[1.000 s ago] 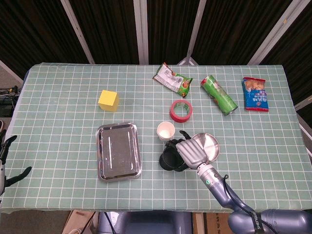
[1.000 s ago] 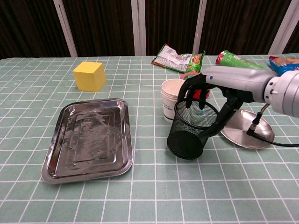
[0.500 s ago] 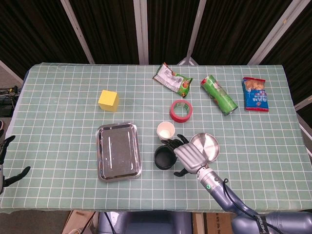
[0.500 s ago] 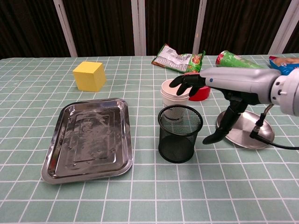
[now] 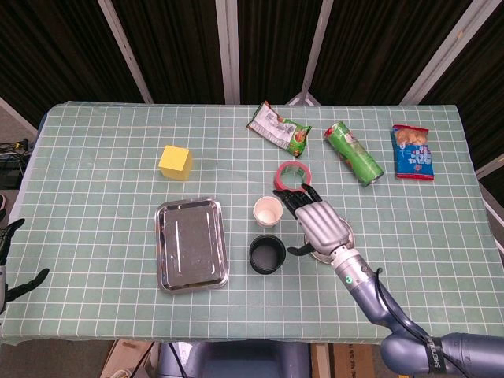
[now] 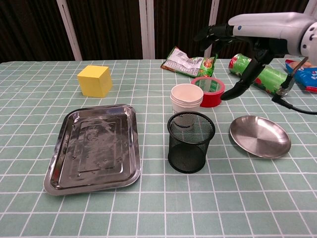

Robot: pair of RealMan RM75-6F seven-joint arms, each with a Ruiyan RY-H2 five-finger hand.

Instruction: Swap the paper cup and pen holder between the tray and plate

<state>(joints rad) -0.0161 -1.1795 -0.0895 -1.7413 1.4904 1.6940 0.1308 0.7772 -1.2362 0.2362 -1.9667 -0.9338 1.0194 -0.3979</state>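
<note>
The black mesh pen holder [image 5: 266, 254] [image 6: 190, 142] stands upright on the tablecloth between the steel tray [image 5: 191, 244] [image 6: 94, 147] and the round steel plate [image 6: 260, 136]. Just behind it stands the white paper cup [image 5: 268, 211] [image 6: 186, 97], also on the cloth. Tray and plate both hold nothing. My right hand [image 5: 317, 222] [image 6: 233, 42] hovers high above the plate with fingers spread and nothing in them; in the head view it covers most of the plate. My left hand [image 5: 8, 264] shows only as dark fingertips at the left edge, off the table.
A red tape roll [image 6: 208, 90] lies behind the cup. A yellow cube [image 5: 175, 162] sits at mid left. A snack bag [image 5: 279, 127], a green chip can [image 5: 353, 152] and a blue packet [image 5: 413, 152] line the far side.
My right hand let go of the pen holder, which was set upright on the cloth, and rose up and back above the plate. The cup stayed put.
</note>
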